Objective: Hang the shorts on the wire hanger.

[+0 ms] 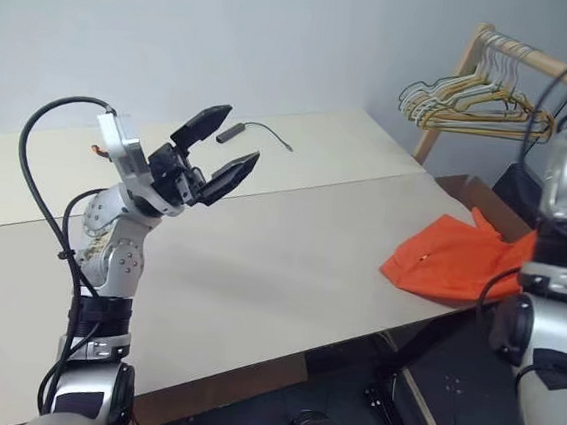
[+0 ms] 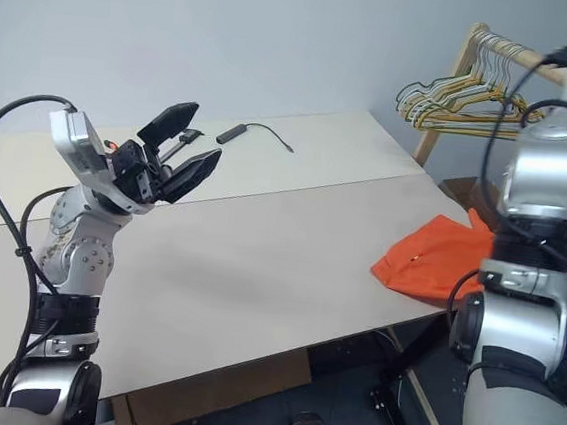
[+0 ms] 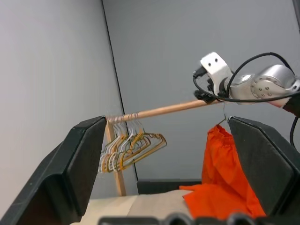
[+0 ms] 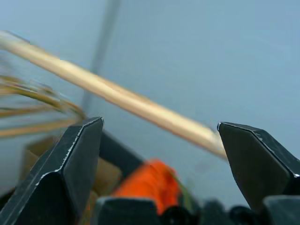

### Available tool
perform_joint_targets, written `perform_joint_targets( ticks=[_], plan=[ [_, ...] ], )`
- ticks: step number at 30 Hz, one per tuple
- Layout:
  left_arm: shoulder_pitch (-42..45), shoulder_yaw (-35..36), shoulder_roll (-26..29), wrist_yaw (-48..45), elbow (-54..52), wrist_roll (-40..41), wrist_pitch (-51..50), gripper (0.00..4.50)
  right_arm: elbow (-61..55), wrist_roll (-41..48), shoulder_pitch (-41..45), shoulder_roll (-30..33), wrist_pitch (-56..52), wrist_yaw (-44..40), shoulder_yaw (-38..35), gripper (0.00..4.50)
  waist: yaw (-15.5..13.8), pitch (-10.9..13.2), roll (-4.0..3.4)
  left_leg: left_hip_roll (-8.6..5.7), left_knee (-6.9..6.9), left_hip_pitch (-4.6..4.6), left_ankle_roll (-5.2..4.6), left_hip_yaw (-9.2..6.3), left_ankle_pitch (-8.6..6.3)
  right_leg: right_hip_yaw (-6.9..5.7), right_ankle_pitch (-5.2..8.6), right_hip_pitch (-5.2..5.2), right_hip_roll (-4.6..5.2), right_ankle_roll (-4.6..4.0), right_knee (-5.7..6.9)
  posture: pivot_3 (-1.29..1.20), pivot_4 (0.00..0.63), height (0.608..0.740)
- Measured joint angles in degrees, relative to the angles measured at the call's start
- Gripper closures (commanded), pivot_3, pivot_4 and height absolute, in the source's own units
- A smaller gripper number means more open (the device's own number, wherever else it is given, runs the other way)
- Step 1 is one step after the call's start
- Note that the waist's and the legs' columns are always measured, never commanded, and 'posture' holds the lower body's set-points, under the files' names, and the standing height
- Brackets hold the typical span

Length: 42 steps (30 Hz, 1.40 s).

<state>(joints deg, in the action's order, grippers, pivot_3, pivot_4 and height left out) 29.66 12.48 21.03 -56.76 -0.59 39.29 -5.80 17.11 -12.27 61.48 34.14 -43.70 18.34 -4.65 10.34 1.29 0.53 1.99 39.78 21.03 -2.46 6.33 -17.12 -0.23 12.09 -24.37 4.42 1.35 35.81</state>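
The orange shorts (image 3: 224,180) hang by their gathered waistband under the wooden rail (image 3: 161,110). Their lower part is spread over the table's right corner (image 1: 452,257). A thin hook of the wire hanger (image 3: 225,117) rises from the waistband to the rail; the rest of the hanger is hidden in the fabric. My right gripper (image 4: 159,123) is up by the rail, open, with the rail behind the gap and the shorts (image 4: 152,180) below it. My left gripper (image 1: 239,134) is raised over the left of the table, open and holding nothing.
A bunch of yellow and pale wire hangers (image 1: 475,105) hangs on the rail's far end. A black cable with a dark cylindrical end (image 2: 236,132) lies at the back of the pale table (image 1: 289,263). A cardboard box (image 1: 486,197) stands beyond the table's right corner.
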Motion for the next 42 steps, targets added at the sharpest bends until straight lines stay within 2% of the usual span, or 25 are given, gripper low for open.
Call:
perform_joint_targets(
  ticks=[4,10,16,22,28,35,42],
  plan=[
    [-2.2,1.6,1.8,2.0,-1.7,1.6,-2.7,0.0,-3.9,0.0,-3.9,-2.1,2.0,-6.5,4.7,0.04,-0.7,0.0,0.0,0.0,0.05,0.02,0.0,-0.01,0.0,-0.02,-0.01,-0.01,0.03,0.01,0.01,-0.06,0.0,0.74],
    [-10.1,5.5,8.2,2.8,-6.3,2.5,-5.7,0.0,-10.3,-0.8,-9.7,-3.1,3.8,-17.5,13.2,0.04,-2.1,0.0,0.0,0.04,0.02,0.02,0.01,0.0,-0.01,-0.08,-0.01,-0.03,0.02,0.01,-0.02,0.01,0.0,0.74],
    [-20.2,9.3,14.3,2.1,-10.9,4.0,-10.0,0.0,-19.5,-0.1,-18.4,-1.9,8.6,-33.4,21.5,0.04,-5.6,0.0,0.04,0.03,0.03,0.04,0.02,0.01,-0.01,-0.2,0.0,-0.07,0.04,-0.01,-0.02,0.09,0.0,0.74],
    [-30.9,11.9,17.3,1.5,-13.9,3.3,-11.7,0.0,-24.0,-0.1,-24.9,0.6,14.2,-44.4,26.5,0.04,-9.7,0.1,0.09,0.01,0.03,0.05,0.05,0.05,-0.01,-0.31,0.02,-0.08,0.08,-0.06,-0.05,0.15,0.0,0.74],
    [-38.5,11.7,17.4,1.6,-16.3,-0.2,-11.4,0.0,-24.0,-0.7,-26.6,2.7,20.2,-51.2,27.7,0.04,-12.4,0.1,0.21,-0.01,0.03,0.05,0.09,0.04,0.0,-0.47,0.08,-0.1,0.04,-0.2,-0.02,0.19,0.0,0.74],
    [-40.0,11.4,17.6,3.1,-19.2,-3.4,-10.5,0.0,-23.0,-2.3,-27.3,2.7,25.0,-55.0,28.3,0.04,-14.0,0.1,0.25,0.0,0.03,0.05,0.12,0.01,0.02,-0.52,0.11,-0.1,0.02,-0.27,0.01,0.2,0.0,0.74],
    [-40.9,11.0,17.6,4.5,-20.7,-5.3,-10.7,0.0,-21.5,-3.5,-28.2,1.2,27.0,-55.8,28.3,0.04,-14.4,0.1,0.3,0.0,0.03,0.07,0.12,0.0,0.02,-0.53,0.11,-0.11,0.02,-0.28,0.01,0.21,0.0,0.74]
  ],
)
